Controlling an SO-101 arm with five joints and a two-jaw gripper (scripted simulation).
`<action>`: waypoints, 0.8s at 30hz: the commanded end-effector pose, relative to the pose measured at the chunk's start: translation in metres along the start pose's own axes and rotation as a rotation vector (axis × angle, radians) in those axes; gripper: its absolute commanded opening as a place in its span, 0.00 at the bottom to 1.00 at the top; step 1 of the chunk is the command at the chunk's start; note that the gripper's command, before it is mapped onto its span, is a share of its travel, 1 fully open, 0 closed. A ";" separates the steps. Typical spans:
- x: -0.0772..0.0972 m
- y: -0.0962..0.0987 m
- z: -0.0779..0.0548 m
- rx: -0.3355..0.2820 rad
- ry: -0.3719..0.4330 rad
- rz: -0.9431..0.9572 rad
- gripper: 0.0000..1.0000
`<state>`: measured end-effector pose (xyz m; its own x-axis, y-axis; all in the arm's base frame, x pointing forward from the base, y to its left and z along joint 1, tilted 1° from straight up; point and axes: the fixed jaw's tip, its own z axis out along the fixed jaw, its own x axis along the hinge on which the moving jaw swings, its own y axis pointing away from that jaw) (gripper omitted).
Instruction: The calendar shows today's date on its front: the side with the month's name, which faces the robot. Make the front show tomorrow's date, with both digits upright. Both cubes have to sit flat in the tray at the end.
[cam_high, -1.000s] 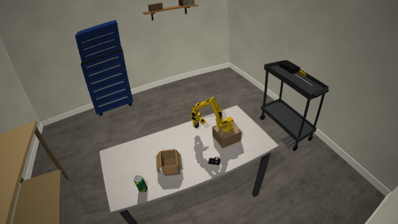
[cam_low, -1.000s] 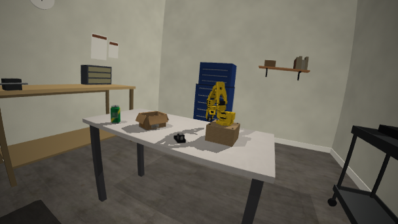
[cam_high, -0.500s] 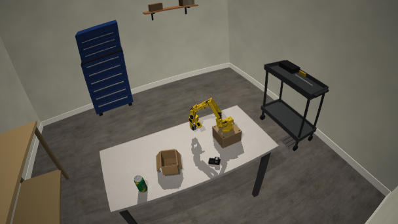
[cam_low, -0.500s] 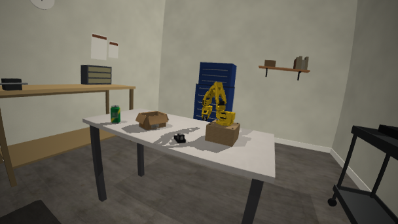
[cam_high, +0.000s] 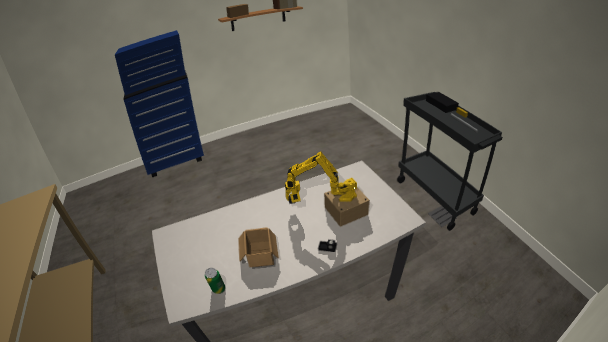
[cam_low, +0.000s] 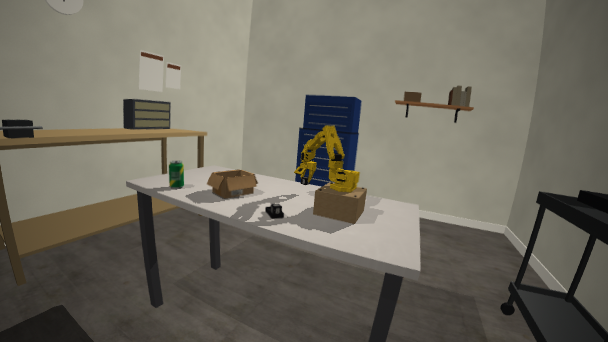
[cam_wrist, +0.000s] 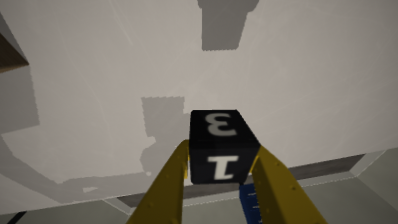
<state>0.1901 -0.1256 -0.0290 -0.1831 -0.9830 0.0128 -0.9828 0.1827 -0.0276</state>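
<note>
Pale and faintly mottled, the table (cam_high: 200, 240) (cam_low: 395, 240) (cam_wrist: 100, 30) lies under my arm's long shadows. Nearest the wrist view, my gripper (cam_high: 293, 200) (cam_low: 301, 176) (cam_wrist: 220, 159) is closed on a black cube (cam_wrist: 224, 145), one yellow finger on each side, and carries it above the tabletop.

I judge the step in hand to be turning or re-facing this cube before it goes back. The next move, I think, calls for bringing it over the tray with the wanted digit toward the robot and upright, then lowering it flat; a tilt could leave it propped on the rim.

Its edges look crisp, its digits pale: a 3 on one face, a 1 on the next, both upside down from the wrist view.

Out beyond, a small black calendar (cam_high: 325, 245) (cam_low: 274, 210) sits on the table near the wooden block (cam_high: 345, 212) (cam_low: 337, 205) under the arm. I cannot read its month or its date. Farther along stand an open carton (cam_high: 261, 259) (cam_low: 234, 187) and a green can (cam_high: 215, 281) (cam_low: 176, 175).

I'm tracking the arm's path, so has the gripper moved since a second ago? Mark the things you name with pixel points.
Yes: in the top view the gripper (cam_high: 293, 199) (cam_low: 301, 176) (cam_wrist: 220, 160) has shifted away from the wooden block (cam_high: 347, 214) (cam_low: 337, 206).
</note>
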 end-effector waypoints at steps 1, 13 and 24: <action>-0.014 -0.007 0.001 -0.015 -0.007 0.132 0.00; -0.046 -0.022 0.002 -0.014 -0.007 0.441 0.00; -0.080 -0.033 0.003 -0.015 -0.007 0.751 0.00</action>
<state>0.2325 -0.0626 -0.0317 -0.7485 -0.6629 -0.0175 -0.6623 0.7486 -0.0299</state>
